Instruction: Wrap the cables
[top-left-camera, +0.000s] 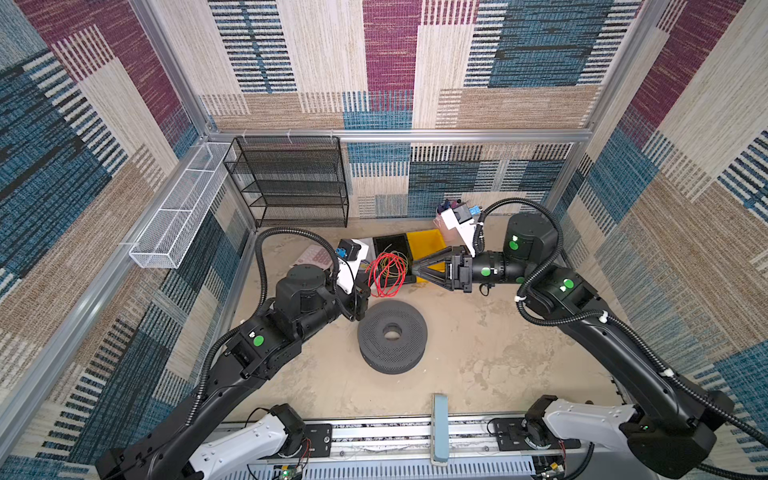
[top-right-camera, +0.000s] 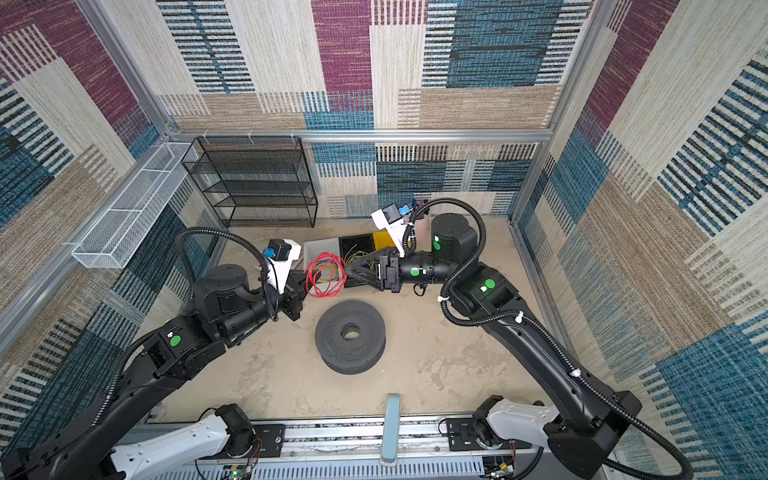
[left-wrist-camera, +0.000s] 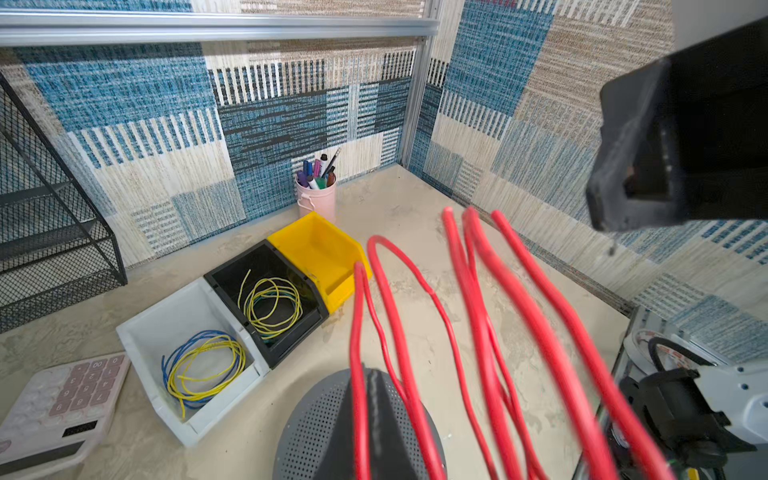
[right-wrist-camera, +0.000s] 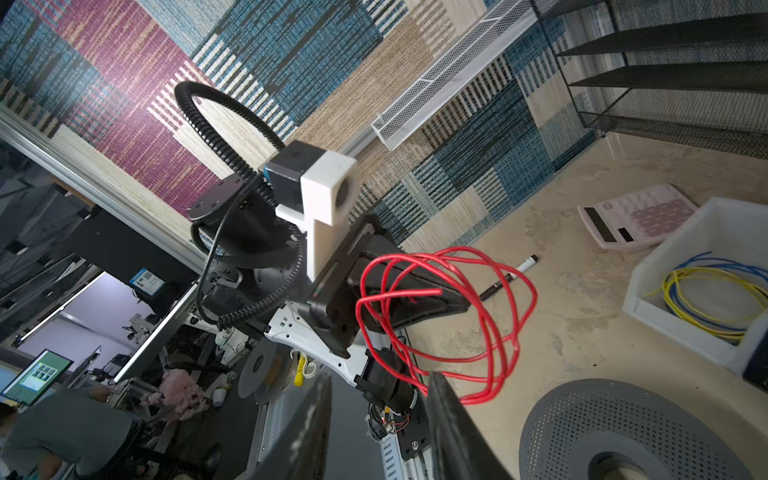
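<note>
A springy red wire, curled into several loose loops, hangs in the air above the desk, pinched in the left pincer, whose jaws are pressed together on a strand at one side of the coil. The right pincer faces it from the coil's far side with its jaws spread and nothing between them; the loops hang between the two tips and close to them. A dark grey perforated spool lies flat on the desk just below and beside the left pincer, on the side towards the arms' bases. Past both pincers, towards the back wall, three bins stand touching in a row: a white bin holding a blue-and-yellow coil, a black bin holding a yellow-green coil, and a yellow bin. A pink cup of pens stands just behind the yellow bin, and a pink calculator lies beside the white one.
</note>
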